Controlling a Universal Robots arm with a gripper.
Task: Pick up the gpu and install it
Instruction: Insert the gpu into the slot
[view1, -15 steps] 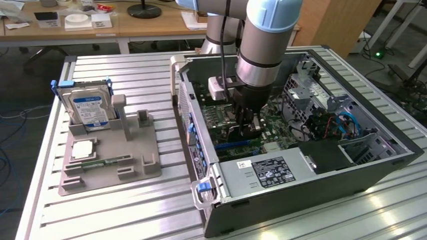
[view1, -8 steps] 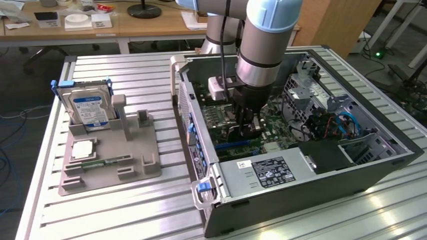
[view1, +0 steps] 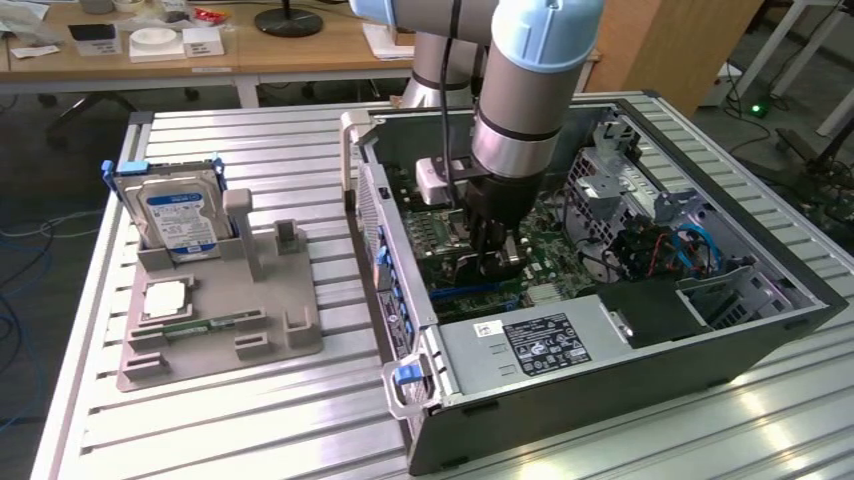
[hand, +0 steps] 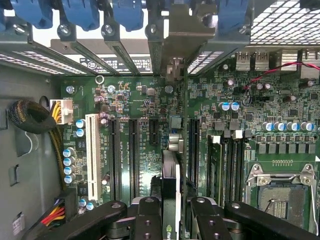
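The gpu (hand: 171, 175) is a thin dark card seen edge-on, standing upright over the green motherboard (hand: 130, 110) between the long black expansion slots. Its silvery bracket (hand: 180, 40) reaches the rear slot openings of the case. My gripper (hand: 172, 212) is shut on the card, one black finger (hand: 149, 220) on each side. In the exterior view my gripper (view1: 487, 258) is down inside the open computer case (view1: 747, 330), just above the board. I cannot tell whether the card's edge sits in a slot.
A grey fixture tray (view1: 267, 340) on the table at the exterior view's left holds a blue-labelled hard drive (view1: 180, 220), a processor chip (view1: 167, 298) and a green memory stick (view1: 200, 326). Inside the case are the power supply (view1: 534, 345), cables (view1: 667, 250) and the processor socket (hand: 280, 192).
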